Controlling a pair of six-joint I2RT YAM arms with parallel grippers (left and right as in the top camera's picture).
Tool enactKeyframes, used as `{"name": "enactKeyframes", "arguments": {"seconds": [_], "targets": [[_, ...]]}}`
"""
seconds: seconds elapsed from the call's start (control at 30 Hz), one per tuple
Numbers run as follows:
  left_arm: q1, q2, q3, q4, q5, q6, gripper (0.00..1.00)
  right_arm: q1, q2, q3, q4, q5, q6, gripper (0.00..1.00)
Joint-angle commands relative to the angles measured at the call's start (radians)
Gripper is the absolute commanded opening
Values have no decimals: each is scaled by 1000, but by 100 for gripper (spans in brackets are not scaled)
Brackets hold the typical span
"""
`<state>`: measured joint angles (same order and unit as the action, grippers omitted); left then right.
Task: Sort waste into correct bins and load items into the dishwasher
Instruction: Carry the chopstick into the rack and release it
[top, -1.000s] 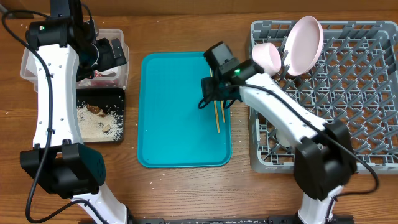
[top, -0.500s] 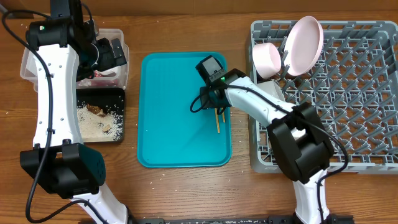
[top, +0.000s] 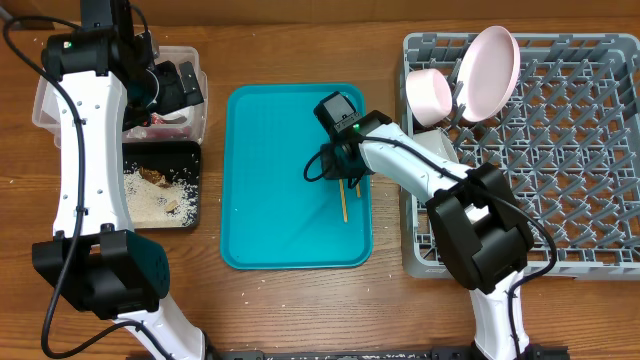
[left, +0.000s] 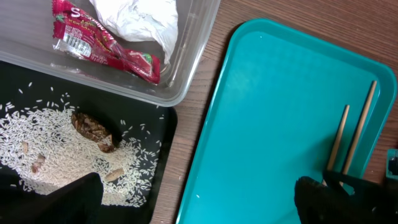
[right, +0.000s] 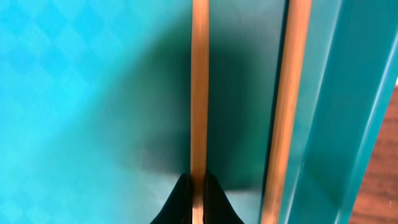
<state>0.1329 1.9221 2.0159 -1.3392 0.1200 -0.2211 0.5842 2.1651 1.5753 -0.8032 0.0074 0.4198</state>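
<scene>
Since half a second ago the thin wooden chopstick (top: 343, 208) has shifted slightly left on the flat teal plastic tray (top: 260, 200), under the right gripper (top: 340, 168).

Left wrist view: the left gripper (left: 198, 205) is spread wide, holding nothing, well apart from it.

Right wrist view: the fingertips (right: 180, 199) are pinched narrow on that chopstick. Its long axis runs straight ahead, and the second chopstick (right: 289, 93) lies just beside it.

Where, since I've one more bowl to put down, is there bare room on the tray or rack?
The teal tray is bare across its left and lower parts; its right edge is crowded by the right gripper pinching a chopstick. The rack is free across its right half; its top-left corner holds a plate and bowl.
</scene>
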Motion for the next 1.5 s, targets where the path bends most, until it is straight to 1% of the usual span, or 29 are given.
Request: {"name": "enactKeyframes", "arguments": {"seconds": [0.0,0.1,0.13,0.2,0.27,0.33,0.37,0.4,0.47,0.5,0.53,0.57,0.63,0.73,0.87,0.9,0.93,0.97,1.0,1.07,1.27,1.33,1.37,1.47], "targets": [[4,-22,14,2,4,12,100,-5,3,52,-69,-19,18,4],[4,-22,14,2,4,12,100,-23,-67,174,-170,-21,14,4],[4,-22,14,2,4,12,100,-31,-107,254,-229,-21,10,4],[4,-22,14,2,4,12,100,-43,-157,358,-302,-16,-8,4],[4,-22,14,2,4,12,100,-66,-216,462,-385,40,-8,4],[4,-22,14,2,4,12,100,-99,-264,508,-440,115,2,4],[4,-22,14,2,4,12,100,-128,-294,509,-460,157,6,4],[4,-22,14,2,4,12,100,-191,-319,509,-507,214,49,4],[4,-22,14,2,3,12,100,-271,-323,509,-559,237,84,4],[4,-22,14,2,4,12,100,-358,-323,499,-594,236,93,4],[4,-22,14,2,4,12,100,-397,-323,489,-600,236,104,4],[4,-22,14,2,4,12,100,-478,-323,465,-602,233,113,4],[4,-22,14,2,4,12,100,-571,-323,422,-590,228,166,4],[4,-22,14,2,4,12,100,-655,-323,348,-533,192,188,4],[4,-22,14,2,4,12,100,-712,-323,219,-423,172,230,4],[4,-22,14,2,4,12,100,-721,-323,180,-388,170,237,11],[4,-22,14,2,4,12,100,-725,-323,158,-367,167,236,30],[4,-22,14,2,4,12,100,-730,-323,145,-357,164,236,56],[4,-22,14,2,4,12,100,-731,-323,145,-356,161,235,69],[4,-22,14,2,4,12,100,-731,-325,163,-354,147,211,72],[4,-22,14,2,4,12,100,-717,-340,264,-391,19,118,72],[4,-22,14,2,4,12,100,-678,-359,289,-395,-57,71,72],[4,-22,14,2,4,12,100,-661,-365,290,-395,-74,69,71],[4,-22,14,2,4,12,100,-541,-373,290,-393,-98,61,68]]}}
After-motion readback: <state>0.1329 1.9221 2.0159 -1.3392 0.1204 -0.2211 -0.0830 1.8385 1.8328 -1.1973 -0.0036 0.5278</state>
